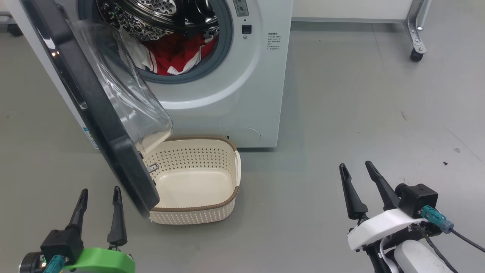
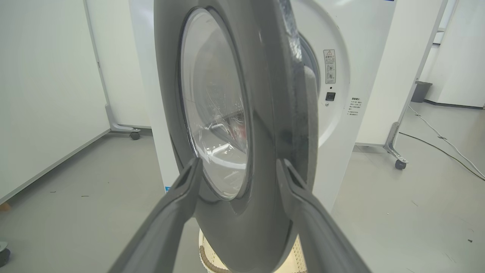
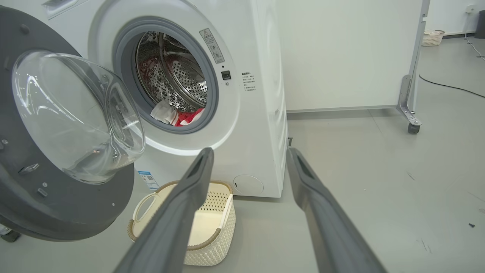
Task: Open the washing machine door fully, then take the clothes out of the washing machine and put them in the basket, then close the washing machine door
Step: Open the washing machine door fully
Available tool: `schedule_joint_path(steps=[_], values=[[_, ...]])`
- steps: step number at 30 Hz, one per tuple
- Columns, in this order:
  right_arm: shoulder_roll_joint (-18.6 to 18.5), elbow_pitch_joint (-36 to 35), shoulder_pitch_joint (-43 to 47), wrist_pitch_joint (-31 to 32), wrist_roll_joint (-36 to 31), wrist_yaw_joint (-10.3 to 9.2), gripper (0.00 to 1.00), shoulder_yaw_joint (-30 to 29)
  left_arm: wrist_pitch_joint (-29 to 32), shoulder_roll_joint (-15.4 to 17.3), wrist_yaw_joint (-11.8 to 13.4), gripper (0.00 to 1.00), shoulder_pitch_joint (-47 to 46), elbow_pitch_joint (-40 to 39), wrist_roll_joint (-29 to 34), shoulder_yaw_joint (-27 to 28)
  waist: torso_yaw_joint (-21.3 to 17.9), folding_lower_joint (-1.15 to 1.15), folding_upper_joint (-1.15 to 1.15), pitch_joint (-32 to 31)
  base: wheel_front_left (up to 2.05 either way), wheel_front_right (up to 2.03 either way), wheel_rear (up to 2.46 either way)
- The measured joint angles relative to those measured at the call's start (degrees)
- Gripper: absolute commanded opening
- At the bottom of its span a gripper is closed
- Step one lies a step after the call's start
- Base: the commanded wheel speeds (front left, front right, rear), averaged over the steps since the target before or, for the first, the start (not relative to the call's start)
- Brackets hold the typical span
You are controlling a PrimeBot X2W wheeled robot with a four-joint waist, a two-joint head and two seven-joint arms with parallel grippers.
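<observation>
- The door [image 1: 94, 113] is standing partly open, its lower edge hanging over the left end of the basket [image 1: 197, 217]
- The clothes [image 1: 178, 57] are lying inside the drum [image 1: 159, 11] of the washing machine [image 1: 242, 98]
- The basket is sitting on the floor [image 1: 322, 125] just in front of the washing machine
- The left gripper [image 1: 100, 189] is hovering near the door's lower edge, fingers spread wide, gripping nothing
- The right gripper [image 1: 355, 164] is hovering well apart from the basket, also spread wide and gripping nothing
</observation>
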Motion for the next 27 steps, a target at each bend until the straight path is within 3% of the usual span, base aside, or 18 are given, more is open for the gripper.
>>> schedule_joint_path(steps=[26, 27], values=[[1.9, -0.3, 2.3, 0.0, -3.3, 2.22, 1.00, -2.8, 0.0, -0.1, -0.6, 1.00, 0.0, 1.4, 0.0, 0.0, 0.2, 0.00, 0.00, 0.1, 0.00, 0.00, 0.00], [2.0, -0.3, 2.3, 0.0, -3.4, 2.49, 1.00, -2.9, 0.0, -0.1, -0.8, 0.65, 0.0, 1.5, 0.0, 0.0, 0.2, 0.00, 0.00, 0.1, 0.00, 0.00, 0.00]])
